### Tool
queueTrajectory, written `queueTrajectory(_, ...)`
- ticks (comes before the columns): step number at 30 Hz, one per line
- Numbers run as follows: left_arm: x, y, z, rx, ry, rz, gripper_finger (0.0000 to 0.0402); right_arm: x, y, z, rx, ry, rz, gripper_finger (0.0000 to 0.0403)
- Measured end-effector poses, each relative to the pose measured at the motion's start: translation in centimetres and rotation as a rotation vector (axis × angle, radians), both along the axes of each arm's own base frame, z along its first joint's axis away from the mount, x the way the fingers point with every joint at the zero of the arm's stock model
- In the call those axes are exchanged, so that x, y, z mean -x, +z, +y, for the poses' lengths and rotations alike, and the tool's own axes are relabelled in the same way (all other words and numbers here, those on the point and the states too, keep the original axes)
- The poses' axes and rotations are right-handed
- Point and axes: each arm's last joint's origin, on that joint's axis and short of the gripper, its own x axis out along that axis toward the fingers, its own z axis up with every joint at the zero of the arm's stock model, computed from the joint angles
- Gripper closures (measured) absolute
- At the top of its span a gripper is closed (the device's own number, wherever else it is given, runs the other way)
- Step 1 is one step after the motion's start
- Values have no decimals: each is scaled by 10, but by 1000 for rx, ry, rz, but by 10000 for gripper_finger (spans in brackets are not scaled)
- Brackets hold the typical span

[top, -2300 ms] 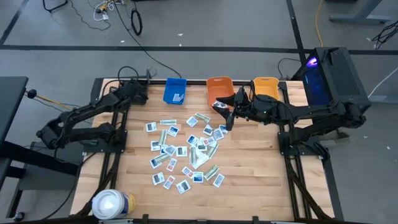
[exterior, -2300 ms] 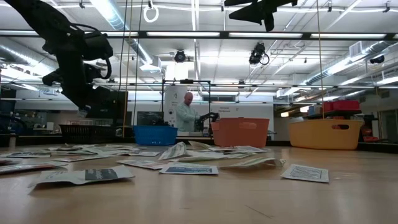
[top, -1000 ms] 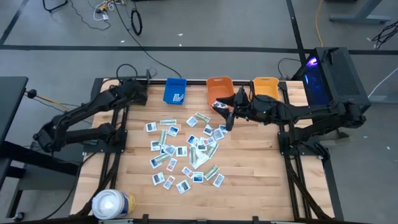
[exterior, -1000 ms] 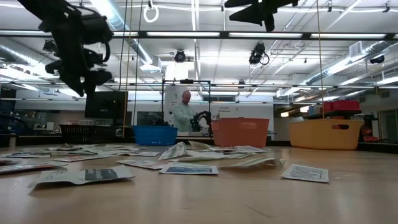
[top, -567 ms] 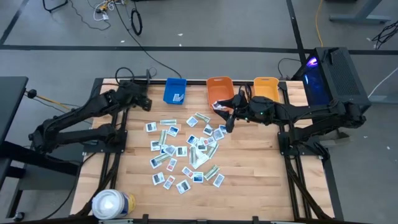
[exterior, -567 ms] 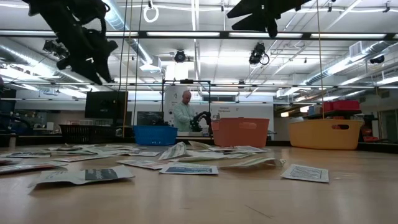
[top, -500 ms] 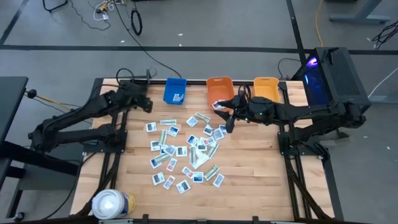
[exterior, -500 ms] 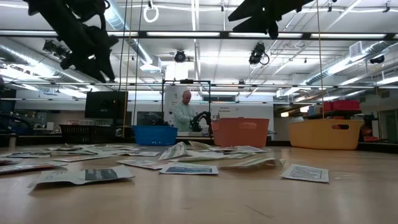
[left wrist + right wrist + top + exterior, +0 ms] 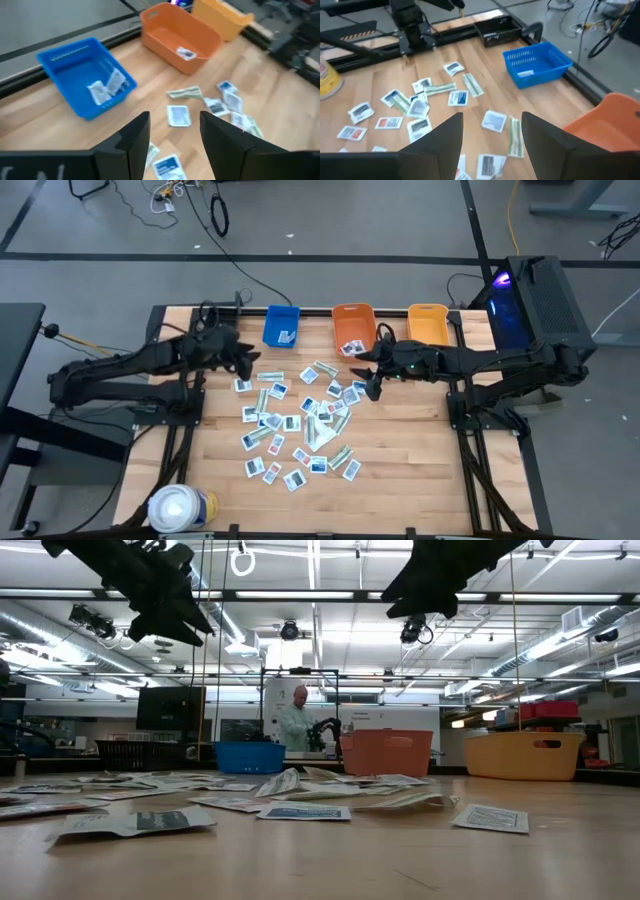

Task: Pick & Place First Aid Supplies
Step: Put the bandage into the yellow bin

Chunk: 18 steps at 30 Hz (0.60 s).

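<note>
We count four bins along the upper edge of the table (image 9: 400, 480) in the high view: a black bin partly under the left arm, a blue bin (image 9: 281, 326) with two packets inside, an orange bin (image 9: 353, 327) with at least two, and a yellow bin (image 9: 427, 323). Roughly thirty loose packets (image 9: 300, 420) lie scattered at mid-frame, and one white-lidded tub sits at lower left. Two grippers hang above the table, left gripper (image 9: 245, 360) left of the pile's top and right gripper (image 9: 372, 385) at its upper right, each with fingers apart and holding nothing.

Small flat packets (image 9: 300, 425) scattered flat mid-table, a few in bins
</note>
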Motion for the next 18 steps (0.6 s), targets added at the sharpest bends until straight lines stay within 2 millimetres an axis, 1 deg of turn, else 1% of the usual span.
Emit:
queueTrajectory(5, -9, -3, -9, 24, -44, -5, 225, 1, -6, 1, -18, 16, 21, 200)
queueTrajectory(9, -20, -7, -16, 67, -72, -15, 225, 2, -13, 2, -75, -3, 25, 200)
queueTrajectory(12, -28, -9, -22, 82, -139, -20, 225, 3, -20, 6, -93, 19, 35, 200)
queueTrajectory(15, -35, -9, -29, 56, -219, -25, 228, 4, -29, 11, -113, 68, 47, 200)
queueTrajectory(18, -37, -7, -35, 18, -275, -29, 242, 5, -36, 17, -121, 103, 51, 200)
